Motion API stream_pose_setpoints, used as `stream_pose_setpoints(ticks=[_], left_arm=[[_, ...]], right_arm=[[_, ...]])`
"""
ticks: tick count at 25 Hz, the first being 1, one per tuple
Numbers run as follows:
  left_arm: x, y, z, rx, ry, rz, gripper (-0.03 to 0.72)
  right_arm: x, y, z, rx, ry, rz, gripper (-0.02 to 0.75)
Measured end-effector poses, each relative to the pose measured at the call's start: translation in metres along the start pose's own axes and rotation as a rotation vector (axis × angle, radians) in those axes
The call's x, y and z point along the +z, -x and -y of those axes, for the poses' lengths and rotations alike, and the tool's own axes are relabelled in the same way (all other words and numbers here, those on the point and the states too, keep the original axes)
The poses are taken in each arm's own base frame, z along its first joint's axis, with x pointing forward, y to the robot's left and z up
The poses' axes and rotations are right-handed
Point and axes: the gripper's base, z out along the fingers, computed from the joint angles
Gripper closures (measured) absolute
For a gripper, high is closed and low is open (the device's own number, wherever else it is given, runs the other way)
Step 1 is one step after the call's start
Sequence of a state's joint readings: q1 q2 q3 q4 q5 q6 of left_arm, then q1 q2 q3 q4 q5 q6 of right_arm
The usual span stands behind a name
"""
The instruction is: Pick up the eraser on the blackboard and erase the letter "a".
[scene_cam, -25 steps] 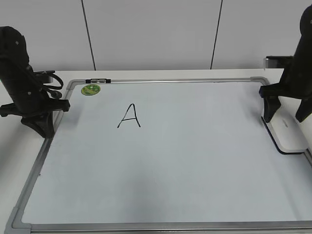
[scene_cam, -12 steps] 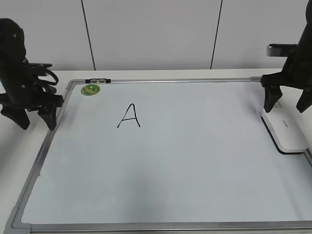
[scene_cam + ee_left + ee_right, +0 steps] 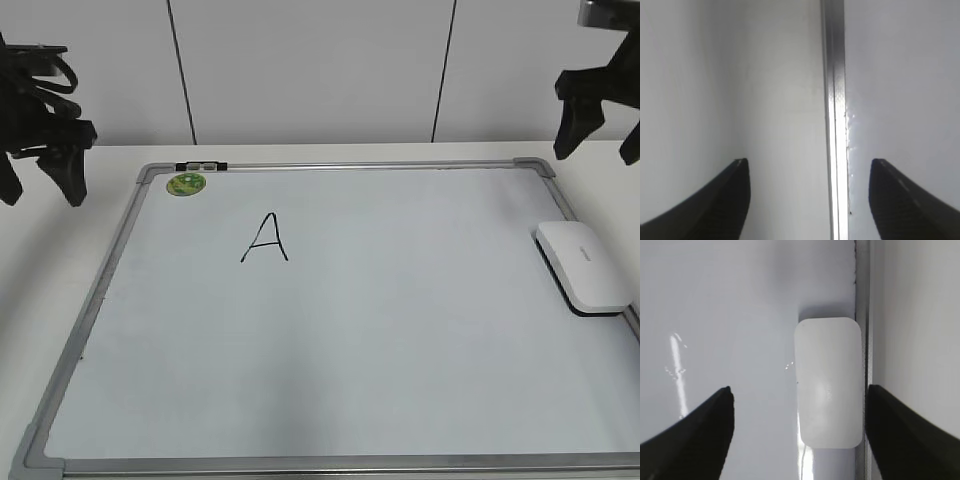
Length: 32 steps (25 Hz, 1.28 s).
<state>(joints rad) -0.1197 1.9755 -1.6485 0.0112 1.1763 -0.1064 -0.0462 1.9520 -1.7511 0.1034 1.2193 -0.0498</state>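
The white eraser (image 3: 585, 266) lies flat on the blackboard (image 3: 400, 330) against its right frame; it also shows in the right wrist view (image 3: 828, 382). A black capital "A" (image 3: 265, 238) stands at the upper left of the board. No lowercase "a" shows anywhere on it. My right gripper (image 3: 603, 130) is open and empty, raised high above the eraser; its jaws (image 3: 799, 405) frame the eraser from above. My left gripper (image 3: 40, 180) is open and empty, raised above the board's left frame (image 3: 834, 100), with its jaws (image 3: 809, 172) spread over the frame.
A round green magnet (image 3: 186, 184) sits at the board's top left corner. A black marker (image 3: 201, 166) lies on the top frame beside it. The board rests on a white table (image 3: 40, 270) before a white panelled wall.
Both arms have risen straight up and away from the board. The right gripper, which stood by the eraser's far end, has lifted off it with the eraser left lying in place.
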Motion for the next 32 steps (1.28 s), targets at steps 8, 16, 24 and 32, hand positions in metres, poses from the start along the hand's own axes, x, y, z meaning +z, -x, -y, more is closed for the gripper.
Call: stream_pose_setpoints(ticks=[8,16,24,32], left_arm=[[-0.034,-0.01,-0.001,-0.025,-0.006,0.034,0.21],[-0.107,-0.034,0.009,-0.004,-0.035,0.21,0.215],[-0.138,-0.105,0.026,0.081,0.018,0.261,0.215],[-0.142,-0.193,0.008,0.103,0.034,0.366,0.215]], right_arm=[[-0.057,-0.028,-0.008,0.0,0.023,0.095,0.184],[-0.077,-0.108,-0.011,0.003,0.021,0.038,0.184],[-0.124,-0.203,-0.017,-0.012,0.018,0.199,0.184],[-0.118,-0.286,-0.02,-0.03,0.031,0.315,0.184]])
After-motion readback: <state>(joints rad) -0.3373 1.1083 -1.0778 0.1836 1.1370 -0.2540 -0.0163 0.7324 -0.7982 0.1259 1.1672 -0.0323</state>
